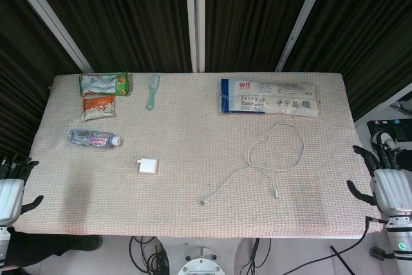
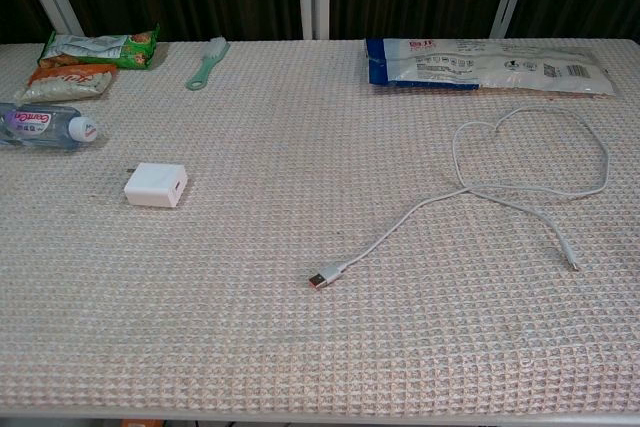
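Observation:
My left hand (image 1: 11, 188) hangs beside the table's left front corner, its fingers apart and nothing in it. My right hand (image 1: 386, 181) is off the table's right edge, fingers spread and likewise holding nothing. Neither hand shows in the chest view. On the table lie a white charger block (image 1: 147, 167) (image 2: 156, 186) and a white looped cable (image 1: 273, 156) (image 2: 500, 182) with its USB plug (image 2: 322, 278) toward the front. Both hands are well away from them.
A small water bottle (image 1: 95, 138) (image 2: 45, 127) lies at the left. Behind it are green (image 1: 103, 84) and orange (image 1: 98, 105) snack packs. A green brush (image 1: 152, 91) (image 2: 207, 63) and a blue-and-white bag (image 1: 269, 96) (image 2: 490, 64) lie at the back of the woven cloth-covered table (image 1: 193, 204).

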Robot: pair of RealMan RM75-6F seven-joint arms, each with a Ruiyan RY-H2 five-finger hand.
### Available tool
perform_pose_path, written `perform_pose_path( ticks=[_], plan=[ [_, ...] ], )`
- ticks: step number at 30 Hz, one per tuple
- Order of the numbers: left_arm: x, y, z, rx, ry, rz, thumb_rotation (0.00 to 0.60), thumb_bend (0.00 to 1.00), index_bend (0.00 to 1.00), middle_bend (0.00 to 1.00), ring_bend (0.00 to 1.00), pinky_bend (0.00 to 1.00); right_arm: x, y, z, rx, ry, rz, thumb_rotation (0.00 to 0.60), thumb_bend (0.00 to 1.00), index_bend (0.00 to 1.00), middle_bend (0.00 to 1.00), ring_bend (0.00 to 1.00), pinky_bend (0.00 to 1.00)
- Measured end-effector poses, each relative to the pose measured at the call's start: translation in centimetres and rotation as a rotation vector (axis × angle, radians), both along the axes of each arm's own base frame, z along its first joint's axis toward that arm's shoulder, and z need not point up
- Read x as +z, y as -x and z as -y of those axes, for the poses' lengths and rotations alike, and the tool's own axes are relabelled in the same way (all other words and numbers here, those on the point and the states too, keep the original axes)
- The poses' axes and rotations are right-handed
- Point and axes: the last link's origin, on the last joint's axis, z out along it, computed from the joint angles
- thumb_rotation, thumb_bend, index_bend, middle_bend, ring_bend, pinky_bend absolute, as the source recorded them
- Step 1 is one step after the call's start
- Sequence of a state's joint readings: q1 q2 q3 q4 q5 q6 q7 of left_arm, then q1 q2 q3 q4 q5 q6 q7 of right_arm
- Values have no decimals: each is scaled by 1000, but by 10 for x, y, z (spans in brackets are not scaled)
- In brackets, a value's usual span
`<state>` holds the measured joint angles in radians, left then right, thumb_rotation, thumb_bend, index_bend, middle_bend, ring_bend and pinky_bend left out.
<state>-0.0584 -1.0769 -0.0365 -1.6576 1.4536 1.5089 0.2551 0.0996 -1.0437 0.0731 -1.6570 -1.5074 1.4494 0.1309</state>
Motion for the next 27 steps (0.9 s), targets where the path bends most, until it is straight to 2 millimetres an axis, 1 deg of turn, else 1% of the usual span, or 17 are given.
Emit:
perform_pose_path(
  ticks=[9, 14, 17, 20, 23, 27],
  plan=[
    [-2, 1, 2, 4, -3, 15, 600, 116, 216, 183, 32, 3, -4, -4, 4, 16, -30, 6, 600, 227, 126, 198, 31, 95],
    [-4, 0, 3, -1, -11, 36, 600, 115, 216, 183, 31, 3, -10, -16, 13, 83, -85, 6, 600, 227, 126, 198, 31, 95],
    [-5, -2, 1, -10, -12, 41, 600, 115, 216, 183, 31, 3, -20, -33, 23, 158, -159, -9, 600, 227, 125, 204, 40, 95],
    [-5, -5, 0, -23, -12, 45, 600, 115, 216, 183, 31, 3, -34, -55, 36, 243, -251, -39, 600, 227, 125, 217, 44, 95],
    [-7, -7, -2, -31, -6, 50, 600, 115, 216, 183, 31, 3, -52, -79, 49, 323, -356, -81, 600, 228, 140, 223, 44, 95],
    [-10, -7, -3, -32, 2, 58, 600, 116, 216, 183, 31, 3, -83, -115, 66, 429, -513, -154, 600, 237, 178, 236, 43, 95]
  ],
)
